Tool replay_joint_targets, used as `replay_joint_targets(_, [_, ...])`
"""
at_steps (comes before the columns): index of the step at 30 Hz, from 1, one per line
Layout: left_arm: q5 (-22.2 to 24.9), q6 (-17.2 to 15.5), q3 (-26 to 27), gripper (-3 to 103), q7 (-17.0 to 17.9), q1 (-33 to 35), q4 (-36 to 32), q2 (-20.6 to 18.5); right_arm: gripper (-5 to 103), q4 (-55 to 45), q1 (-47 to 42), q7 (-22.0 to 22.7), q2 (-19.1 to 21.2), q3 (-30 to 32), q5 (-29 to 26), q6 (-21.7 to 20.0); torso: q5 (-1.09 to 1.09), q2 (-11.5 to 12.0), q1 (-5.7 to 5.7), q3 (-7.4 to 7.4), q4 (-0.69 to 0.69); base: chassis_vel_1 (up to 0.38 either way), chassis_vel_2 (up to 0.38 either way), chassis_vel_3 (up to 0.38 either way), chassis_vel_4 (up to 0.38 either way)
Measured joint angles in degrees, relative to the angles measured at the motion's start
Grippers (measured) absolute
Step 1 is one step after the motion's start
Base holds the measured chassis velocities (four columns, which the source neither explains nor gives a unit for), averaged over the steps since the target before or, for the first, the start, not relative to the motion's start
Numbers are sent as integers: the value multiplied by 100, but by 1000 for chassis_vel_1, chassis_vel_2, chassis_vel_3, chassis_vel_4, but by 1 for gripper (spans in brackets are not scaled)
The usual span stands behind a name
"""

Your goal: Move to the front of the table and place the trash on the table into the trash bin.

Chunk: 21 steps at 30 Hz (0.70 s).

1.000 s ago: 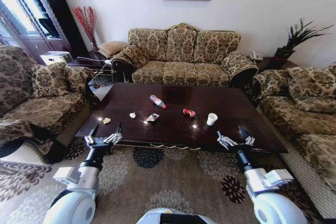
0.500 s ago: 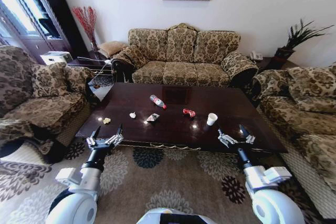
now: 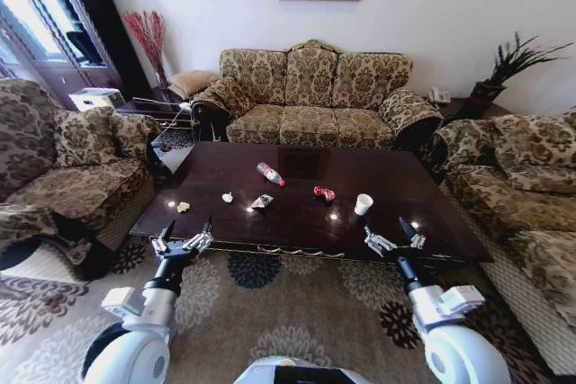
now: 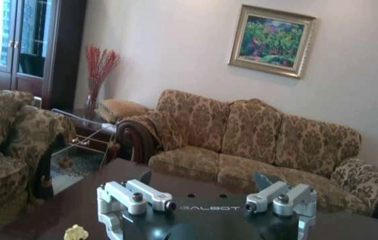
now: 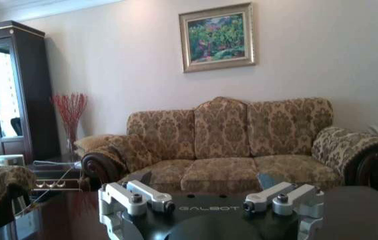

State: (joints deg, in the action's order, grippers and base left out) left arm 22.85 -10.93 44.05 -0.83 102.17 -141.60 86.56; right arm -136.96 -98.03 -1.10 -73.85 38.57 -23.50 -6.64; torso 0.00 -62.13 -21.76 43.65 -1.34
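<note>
Dark table [image 3: 396,188] | trash: cup [image 3: 363,204] just beyond right hand [image 3: 389,236] | both hands spread, empty | left hand [image 3: 183,234] at near edge

One table [image 3: 405,188] holds six bits of trash: one bottle [image 3: 270,174], one red wrapper [image 3: 324,193], one white cup [image 3: 363,204], one snack bag [image 3: 262,201], one white scrap [image 3: 228,197], one yellow scrap [image 3: 184,207]. There are three sofas and two grippers.

Glossy dark brown table [image 3: 396,188], red wrapper [image 3: 324,193], white cup [image 3: 363,204] (plain)
</note>
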Motion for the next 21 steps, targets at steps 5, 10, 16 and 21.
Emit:
replay_joint_targets(5, [9,-27,-22,100,4,-5,23,11,100,17,22,-3,15,0,-2,14,0,0,0,0,0,9,12,-11,-11])
replay_joint_targets(10, [23,-35,-13,100,9,4,21,5,100,35,12,-35,-6,-24,12,76,2,0,0,0,0,127,101,-88,-116])
replay_joint_targets(16, [37,-53,-16,100,17,5,18,18,100,35,4,-31,-10,-31,12,95,-2,0,0,0,0,222,220,-216,-208])
replay_joint_targets(21, [43,-64,-15,100,20,11,9,7,100,68,-30,-30,-49,-47,0,354,0,0,1,0,0,275,283,-268,-273])
